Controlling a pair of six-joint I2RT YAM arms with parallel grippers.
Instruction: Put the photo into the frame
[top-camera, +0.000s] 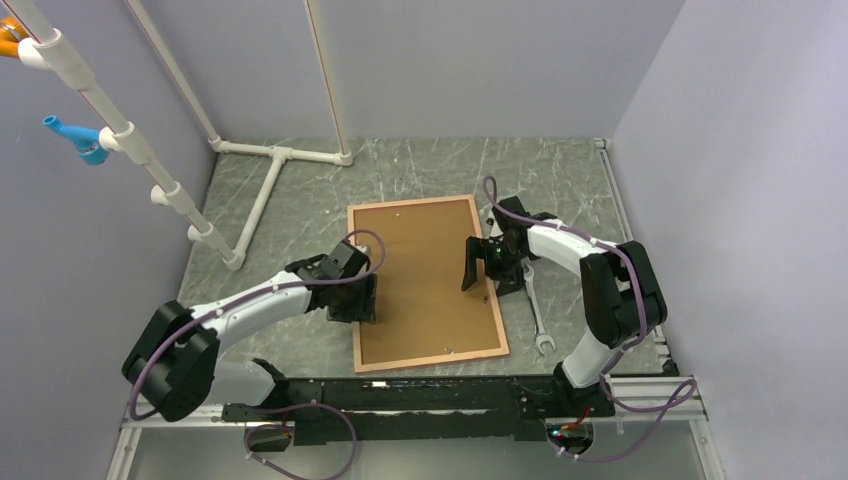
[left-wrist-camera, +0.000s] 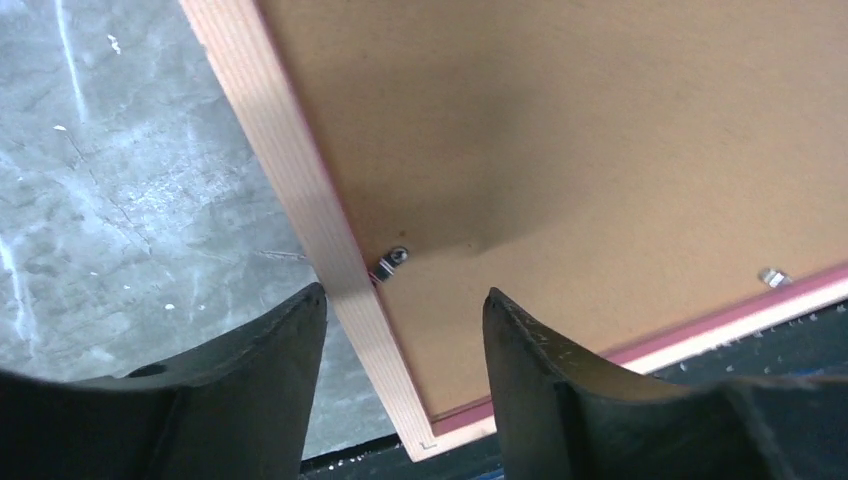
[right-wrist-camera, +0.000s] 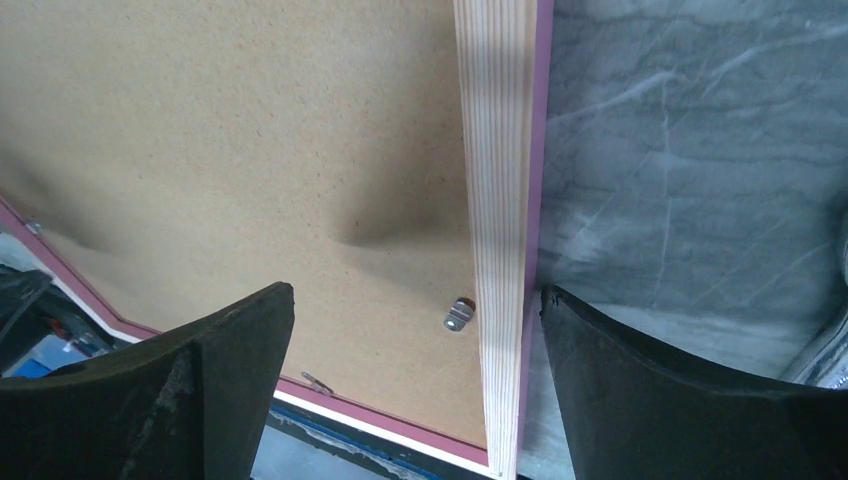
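The frame (top-camera: 430, 359) lies back up on the grey table, and a brown backing board (top-camera: 425, 270) fills it. The photo is not in view. My left gripper (top-camera: 352, 300) hangs open over the frame's left edge. In the left wrist view its jaws (left-wrist-camera: 405, 295) straddle the pinkish wood strip (left-wrist-camera: 300, 180) and a small metal tab (left-wrist-camera: 393, 260). My right gripper (top-camera: 483, 275) is open wide over the right edge. In the right wrist view the gripper (right-wrist-camera: 415, 292) spans the wood strip (right-wrist-camera: 495, 180) and a metal tab (right-wrist-camera: 459, 315). Neither holds anything.
A wrench (top-camera: 537, 315) lies on the table just right of the frame, under the right arm. A white pipe stand (top-camera: 270, 180) occupies the back left, with a blue fitting (top-camera: 75, 138) on its slanted pipe. Walls close in on three sides.
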